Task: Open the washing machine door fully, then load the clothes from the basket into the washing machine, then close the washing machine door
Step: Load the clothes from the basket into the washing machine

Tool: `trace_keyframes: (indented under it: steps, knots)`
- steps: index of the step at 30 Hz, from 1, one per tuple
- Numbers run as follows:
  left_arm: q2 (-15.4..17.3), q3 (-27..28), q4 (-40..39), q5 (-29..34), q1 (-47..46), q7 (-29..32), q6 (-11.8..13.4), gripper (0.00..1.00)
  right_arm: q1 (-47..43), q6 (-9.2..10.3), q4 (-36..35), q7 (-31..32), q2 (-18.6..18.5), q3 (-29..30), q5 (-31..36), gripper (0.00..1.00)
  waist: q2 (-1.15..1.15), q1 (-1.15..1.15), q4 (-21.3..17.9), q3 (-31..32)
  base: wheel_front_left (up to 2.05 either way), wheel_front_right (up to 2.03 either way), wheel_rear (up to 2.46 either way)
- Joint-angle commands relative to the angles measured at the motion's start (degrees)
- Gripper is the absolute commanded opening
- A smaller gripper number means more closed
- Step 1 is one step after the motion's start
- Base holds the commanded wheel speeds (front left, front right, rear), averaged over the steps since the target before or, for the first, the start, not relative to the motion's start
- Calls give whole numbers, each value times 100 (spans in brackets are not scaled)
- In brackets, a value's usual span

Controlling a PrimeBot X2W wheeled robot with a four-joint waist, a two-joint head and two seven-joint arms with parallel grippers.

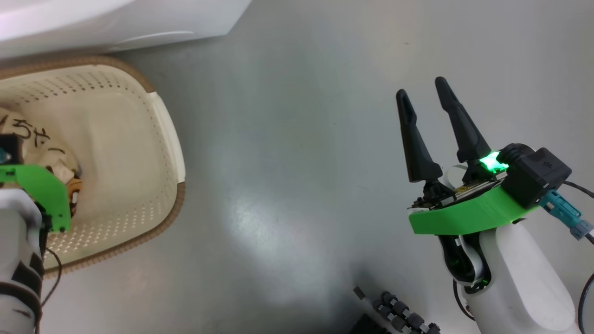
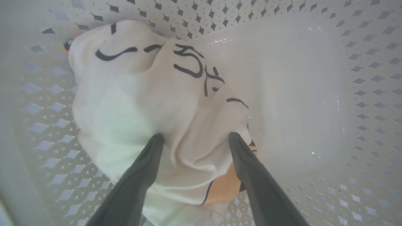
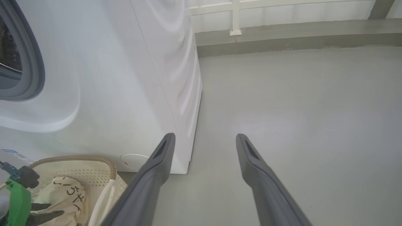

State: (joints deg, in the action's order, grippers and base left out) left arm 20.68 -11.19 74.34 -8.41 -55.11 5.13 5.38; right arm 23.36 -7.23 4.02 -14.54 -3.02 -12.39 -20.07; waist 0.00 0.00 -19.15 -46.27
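Observation:
A cream garment with black lettering and an orange print [image 2: 163,103] lies bunched in the cream perforated basket [image 1: 158,139]. My left gripper [image 2: 196,138] is down inside the basket, open, its two fingertips pressed into the cloth with a fold between them. The same clothes [image 3: 62,194] and basket [image 3: 103,188] show in the right wrist view, beside the white washing machine [image 3: 110,78] with its grey gasket [image 3: 31,62]. My right gripper [image 1: 424,93] hangs open over bare floor, holding nothing. The washing machine door is out of view.
Grey floor [image 1: 287,162] spreads between the basket and my right arm. The machine's white lower front [image 1: 116,23] sits just behind the basket. A low concrete kerb and white railing [image 3: 282,34] run along the far side. A dark part of my base [image 1: 394,315] shows at the bottom.

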Motion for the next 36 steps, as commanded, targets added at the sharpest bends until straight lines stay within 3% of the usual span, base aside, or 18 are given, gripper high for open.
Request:
trace_keyframes:
  steps: [1,7,8,9,10,18,28,36]
  knots:
    - [275,61,-40,-12,9,3,51,100,-42,-25,-150,-46,12,-96,-48,100,0,0,-30,-40,0,0,0]
    - [324,-39,-39,13,-63,119,74,100,-20,-25,-176,-46,13,-141,-94,100,0,0,-82,-104,0,0,0]
    - [332,-56,-39,17,-72,148,77,86,-16,-25,-179,-46,13,-147,-100,100,0,0,-90,-113,0,0,0]
    - [340,-65,-39,14,-81,168,80,82,-10,-25,-181,-46,13,-153,-106,100,0,0,-99,-121,0,0,0]
    - [349,-82,-39,17,-87,184,83,53,-6,-25,-182,-46,13,-159,-112,100,0,0,-108,-125,0,0,0]
    - [419,-171,-39,2,-116,360,93,0,1,-25,-190,-46,13,-165,-115,100,0,0,-157,-144,0,0,0]
    - [358,-12,-39,-300,-60,29,-19,0,43,-25,-161,-46,13,-84,-74,100,0,0,-42,66,0,0,0]
    - [69,291,-39,-769,173,-672,-306,0,-12,-25,-101,-46,14,49,68,100,0,0,221,592,0,0,0]
